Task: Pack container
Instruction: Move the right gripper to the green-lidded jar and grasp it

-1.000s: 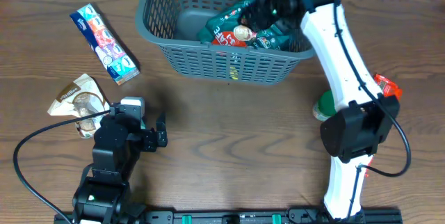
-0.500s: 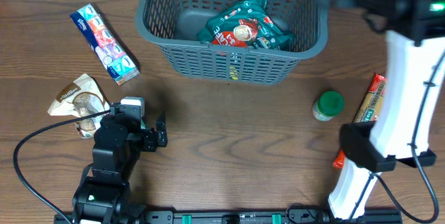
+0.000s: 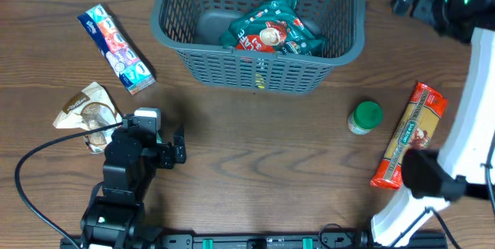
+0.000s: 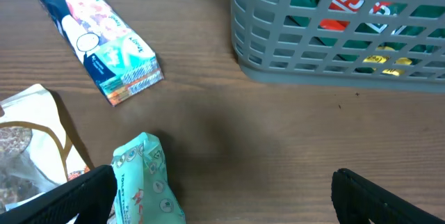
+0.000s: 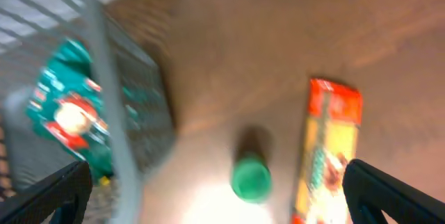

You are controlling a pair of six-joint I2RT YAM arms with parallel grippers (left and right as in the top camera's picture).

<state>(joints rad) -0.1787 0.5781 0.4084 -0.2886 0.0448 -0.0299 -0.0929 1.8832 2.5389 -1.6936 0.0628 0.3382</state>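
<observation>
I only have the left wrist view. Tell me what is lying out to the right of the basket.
Observer: A green-lidded jar stands upright, right of the basket and nearer the robot.
Operator: Name anything else over there.
Observer: A red and yellow packet lies flat just right of the jar, not touching it.
Operator: Report the right gripper.
Observer: The right gripper hovers right of the basket's far corner, its fingers spread with nothing between them.
</observation>
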